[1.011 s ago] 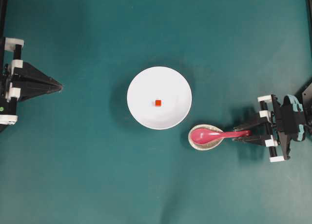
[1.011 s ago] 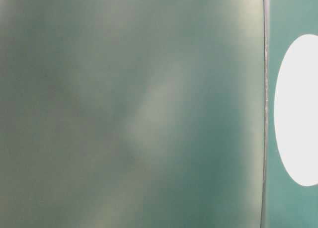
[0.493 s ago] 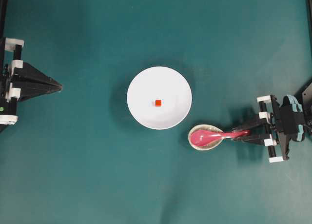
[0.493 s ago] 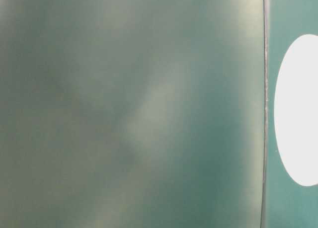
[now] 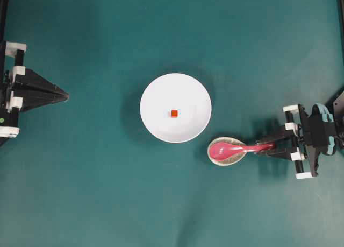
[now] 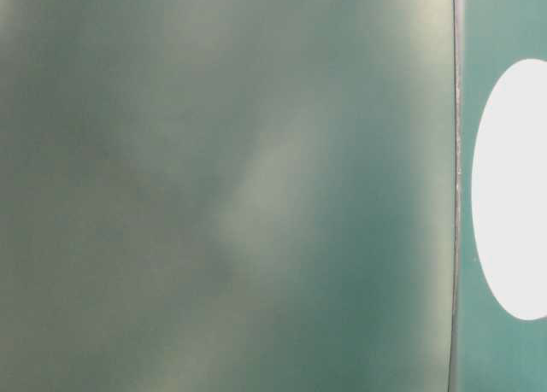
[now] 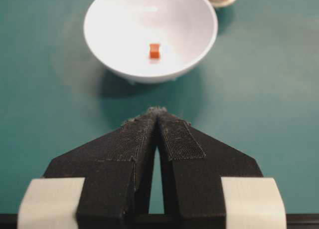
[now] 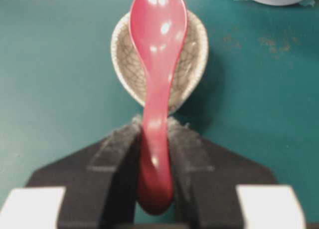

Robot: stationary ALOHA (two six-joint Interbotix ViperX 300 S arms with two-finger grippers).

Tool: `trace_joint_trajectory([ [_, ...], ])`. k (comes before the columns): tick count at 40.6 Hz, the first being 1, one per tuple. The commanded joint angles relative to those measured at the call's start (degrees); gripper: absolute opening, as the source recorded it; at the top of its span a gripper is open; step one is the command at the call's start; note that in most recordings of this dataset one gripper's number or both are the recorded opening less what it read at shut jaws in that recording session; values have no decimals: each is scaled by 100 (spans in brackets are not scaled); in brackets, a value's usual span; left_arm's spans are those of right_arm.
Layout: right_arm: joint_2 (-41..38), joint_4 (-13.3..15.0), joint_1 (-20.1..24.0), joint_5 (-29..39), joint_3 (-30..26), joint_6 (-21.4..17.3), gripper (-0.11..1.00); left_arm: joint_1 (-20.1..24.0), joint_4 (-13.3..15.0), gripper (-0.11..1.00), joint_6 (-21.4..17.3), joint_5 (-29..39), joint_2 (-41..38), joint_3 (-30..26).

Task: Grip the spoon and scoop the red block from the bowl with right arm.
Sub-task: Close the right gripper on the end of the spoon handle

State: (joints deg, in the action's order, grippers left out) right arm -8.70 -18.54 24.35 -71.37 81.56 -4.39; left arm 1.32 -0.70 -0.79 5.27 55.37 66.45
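While tool [image 8: 155,139] grips spoon [image 8: 158,49] handle, red block [image 5: 174,113] well apart

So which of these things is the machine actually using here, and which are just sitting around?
In use:
- spoon, clamped by the right gripper

Just there:
- red block
- bowl holding that block
- small speckled dish under the spoon's scoop
- left gripper, shut and empty
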Motion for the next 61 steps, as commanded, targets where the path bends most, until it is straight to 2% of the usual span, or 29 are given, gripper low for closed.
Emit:
trace_joint_trajectory([
  [1,167,-62,26,9,18,-35,23,9,-18,0,9,-26,-44,-132],
  [13,229,-70,26,26,62,-53,25,9,-18,0,9,18,-44,-132],
  [26,229,-70,26,237,44,-132,45,0,-18,0,9,35,-44,-132],
  [61,229,-70,26,-88,79,-132,45,62,-18,0,9,35,-44,-132],
])
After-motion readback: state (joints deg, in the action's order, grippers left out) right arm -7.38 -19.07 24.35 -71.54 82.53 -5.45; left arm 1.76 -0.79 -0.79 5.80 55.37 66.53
